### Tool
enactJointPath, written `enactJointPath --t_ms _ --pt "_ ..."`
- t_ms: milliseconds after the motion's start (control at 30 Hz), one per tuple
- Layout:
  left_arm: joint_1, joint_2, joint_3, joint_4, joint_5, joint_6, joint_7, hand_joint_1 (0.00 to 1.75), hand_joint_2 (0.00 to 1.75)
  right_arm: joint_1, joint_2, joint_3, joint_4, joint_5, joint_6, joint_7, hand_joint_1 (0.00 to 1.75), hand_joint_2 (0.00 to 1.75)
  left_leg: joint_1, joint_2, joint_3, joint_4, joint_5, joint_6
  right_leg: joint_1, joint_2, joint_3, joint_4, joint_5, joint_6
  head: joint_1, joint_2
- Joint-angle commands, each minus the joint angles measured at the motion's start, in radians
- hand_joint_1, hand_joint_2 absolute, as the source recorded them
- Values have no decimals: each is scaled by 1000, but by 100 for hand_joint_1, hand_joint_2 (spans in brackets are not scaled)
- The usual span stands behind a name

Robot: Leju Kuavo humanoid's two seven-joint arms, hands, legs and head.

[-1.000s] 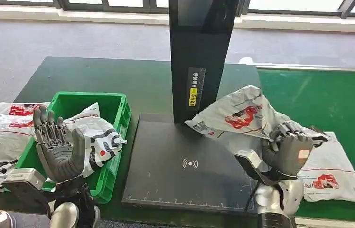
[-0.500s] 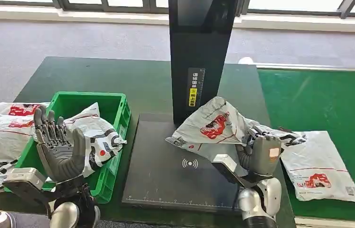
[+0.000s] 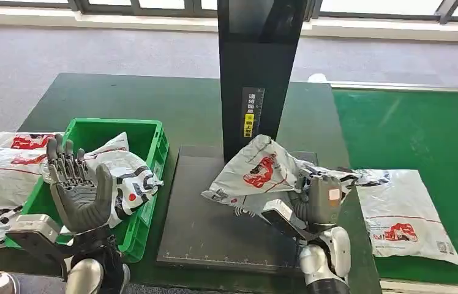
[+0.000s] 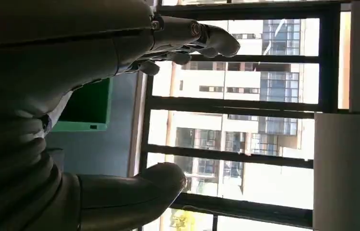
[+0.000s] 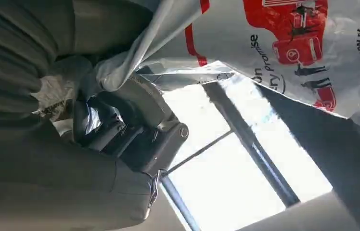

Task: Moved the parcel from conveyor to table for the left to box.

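White plastic parcel (image 3: 257, 171) with red print is hanging crumpled above the black scanner plate (image 3: 214, 233), the right hand (image 3: 319, 199) gripping its edge; the fingers seem buried in the film. Left hand (image 3: 79, 190) is hovering with fingers spread, holding nothing, over the green bin (image 3: 147, 131) of parcels

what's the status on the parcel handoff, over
Right hand grips parcel, lifted over black scanner plate. Left hand open, raised by green bin. Scanner post right behind parcel.
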Motion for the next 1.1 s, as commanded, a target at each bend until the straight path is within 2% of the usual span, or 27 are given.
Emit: enactJointPath --t_ms 33,467,500,533,1100 --pt "-53 22 29 81 0 -12 3 0 175 -56 -12 58 133 -11 21 8 175 175 0 2 3 -3 1 0 0 1 2 -3 1 -1 0 0" --pt "-49 20 36 71 -4 2 3 0 175 -130 -26 72 265 -19 44 11 175 175 0 3 3 -2 0 0 0 2 2 -2 1 -1 0 0" --pt "-49 20 36 71 -4 2 3 0 175 -130 -26 72 265 -19 44 11 42 175 0 2 3 -3 1 0 0 1 2 -3 1 -1 0 0" --pt "-46 20 37 72 -7 7 3 0 175 -139 -25 73 272 -14 38 17 0 175 0 2 2 -2 0 0 0 1 2 -1 1 -1 0 0" --pt "-31 20 22 65 -10 31 3 0 175 -168 -33 56 318 -44 10 31 0 175 -1 2 5 -5 2 0 -1 1 4 -5 2 -1 0 0"
